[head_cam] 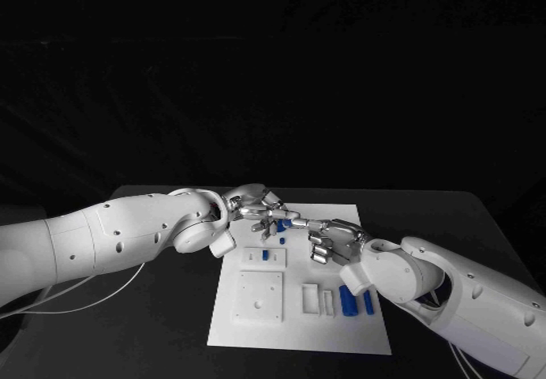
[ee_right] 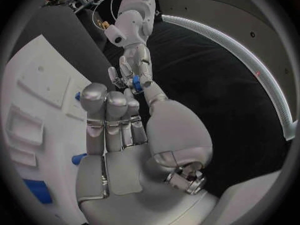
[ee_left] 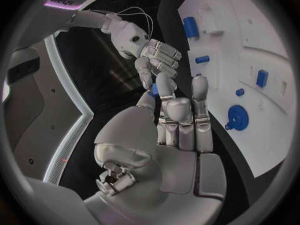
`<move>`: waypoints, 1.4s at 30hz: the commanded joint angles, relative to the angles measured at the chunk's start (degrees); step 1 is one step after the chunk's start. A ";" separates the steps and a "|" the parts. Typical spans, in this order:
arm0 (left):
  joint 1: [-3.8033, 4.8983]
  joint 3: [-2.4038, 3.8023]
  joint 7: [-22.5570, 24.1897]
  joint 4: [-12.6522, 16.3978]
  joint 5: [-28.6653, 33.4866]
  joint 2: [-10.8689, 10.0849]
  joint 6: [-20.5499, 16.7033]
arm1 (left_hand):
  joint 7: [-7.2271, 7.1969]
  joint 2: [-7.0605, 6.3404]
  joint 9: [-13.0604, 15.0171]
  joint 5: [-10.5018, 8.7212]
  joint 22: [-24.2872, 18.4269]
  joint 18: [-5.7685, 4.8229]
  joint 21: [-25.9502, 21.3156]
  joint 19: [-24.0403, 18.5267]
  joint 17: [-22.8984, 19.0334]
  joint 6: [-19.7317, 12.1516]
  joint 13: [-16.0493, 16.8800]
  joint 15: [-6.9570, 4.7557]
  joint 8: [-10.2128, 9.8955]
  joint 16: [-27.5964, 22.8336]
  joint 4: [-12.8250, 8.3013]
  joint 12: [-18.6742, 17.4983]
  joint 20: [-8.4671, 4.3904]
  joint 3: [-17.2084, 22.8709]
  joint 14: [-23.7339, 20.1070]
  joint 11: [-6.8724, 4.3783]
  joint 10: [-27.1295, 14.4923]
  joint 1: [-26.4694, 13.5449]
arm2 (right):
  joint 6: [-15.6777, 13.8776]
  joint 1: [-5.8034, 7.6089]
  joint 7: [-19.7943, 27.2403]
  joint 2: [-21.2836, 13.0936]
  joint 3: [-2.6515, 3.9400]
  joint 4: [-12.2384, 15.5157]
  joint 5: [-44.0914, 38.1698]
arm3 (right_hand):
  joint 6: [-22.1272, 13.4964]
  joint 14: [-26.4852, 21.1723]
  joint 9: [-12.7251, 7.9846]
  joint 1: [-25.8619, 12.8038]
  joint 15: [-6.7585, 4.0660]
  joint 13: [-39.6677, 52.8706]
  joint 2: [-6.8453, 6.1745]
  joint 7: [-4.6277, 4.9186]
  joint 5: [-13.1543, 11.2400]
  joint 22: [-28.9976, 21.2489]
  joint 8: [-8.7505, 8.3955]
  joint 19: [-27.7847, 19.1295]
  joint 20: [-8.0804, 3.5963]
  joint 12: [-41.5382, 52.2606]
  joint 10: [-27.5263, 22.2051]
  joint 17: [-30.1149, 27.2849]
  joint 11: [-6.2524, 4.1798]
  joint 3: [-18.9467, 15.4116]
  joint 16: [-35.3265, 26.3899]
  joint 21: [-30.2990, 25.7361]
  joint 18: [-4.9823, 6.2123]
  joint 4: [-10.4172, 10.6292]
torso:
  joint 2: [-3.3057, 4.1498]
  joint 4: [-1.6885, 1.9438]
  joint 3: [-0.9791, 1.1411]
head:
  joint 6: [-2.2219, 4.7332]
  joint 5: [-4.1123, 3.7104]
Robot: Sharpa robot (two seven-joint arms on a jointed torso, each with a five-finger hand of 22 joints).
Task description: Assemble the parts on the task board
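both hands meeting fingertip to fingertip above the far end of the task board [head_cam: 298, 332], a small blue part [head_cam: 282, 226] caught between them. left hand [head_cam: 257, 208] pinching the part at its fingertips; right hand [head_cam: 332, 240] touching the same part from the other side, though whether actually gripping it cannot be told. probably light, rigid plastic, smooth and easily dropped, so best pinched squarely across its short sides. left wrist view showing a round blue piece [ee_left: 237, 118] and a small blue block [ee_left: 262, 78] on the board beyond the fingers. right wrist view showing the blue part [ee_right: 135, 82] right at the meeting fingertips. upright blue bars [head_cam: 347, 300] beside the right wrist in the head view.
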 commanded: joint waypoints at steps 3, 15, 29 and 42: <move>0.05 0.04 -0.01 0.15 -0.32 0.26 -0.43 | -1.22 0.00 0.10 0.34 0.17 -0.95 0.01 0.21 0.02 -0.33 0.06 -0.24 0.00 -0.12 -6.11 0.18 -0.38 5.81 0.05 -0.49 2.76 0.42 | -0.03 -0.05 1.30 0.20 0.00 -0.04 -0.22 | 1.11 0.02 0.03 0.56 -0.06 0.19 1.64 -0.23 -2.92 5.32 0.30 1.12 -0.20 0.11 0.49 0.13 -0.10 0.97 -0.33 0.50 -0.65 -0.89 | 0.00 -0.03 0.00 | -0.03 0.11; 0.05 0.04 -0.43 0.12 -0.73 0.39 -0.07 | -1.21 -0.01 0.06 0.36 0.28 -0.97 -0.09 0.22 0.07 -0.34 0.05 -0.23 -0.04 -0.15 -6.10 0.12 -0.37 5.84 0.06 -0.48 2.75 0.44 | -0.68 -0.05 2.36 0.55 0.00 -0.52 0.11 | 3.98 0.05 0.08 0.86 -0.41 0.70 4.50 -0.91 -4.84 5.43 0.32 0.86 -0.54 0.33 0.89 0.46 -0.56 6.46 -0.20 1.28 -0.96 -3.94 | 0.00 -0.04 0.02 | -0.08 -0.04; 0.05 0.03 -0.53 0.23 -1.17 0.55 0.47 | -1.20 -0.03 0.02 0.32 0.35 -0.98 -0.17 0.19 -0.03 -0.33 0.05 -0.22 -0.07 -0.23 -6.07 0.08 -0.36 5.84 0.03 -0.47 2.75 0.44 | -0.93 -0.05 3.01 0.80 0.00 -0.68 1.16 | 5.29 0.08 0.14 -0.02 -0.58 1.04 3.96 -1.27 -5.07 5.43 0.33 0.66 -0.70 0.39 1.38 0.75 -0.63 9.54 -0.09 1.66 -1.09 -3.94 | 0.00 -0.05 0.01 | -0.03 -0.15; 0.05 0.00 -0.73 0.21 -1.28 0.77 0.34 | -1.19 -0.02 -0.28 -0.65 0.55 -1.03 -0.36 0.13 -0.30 -0.33 0.02 -0.17 -0.30 -0.43 -5.63 -0.11 -0.32 5.63 -0.12 -0.43 2.74 0.33 | -0.89 -0.05 3.68 0.99 0.00 -0.94 1.92 | 7.83 0.05 0.48 0.26 -0.93 1.52 3.99 -1.73 -4.98 5.48 0.40 0.43 -1.00 0.31 2.10 1.13 -0.84 13.89 0.05 2.13 -1.35 -4.41 | -0.02 -0.03 -0.01 | -0.15 -0.26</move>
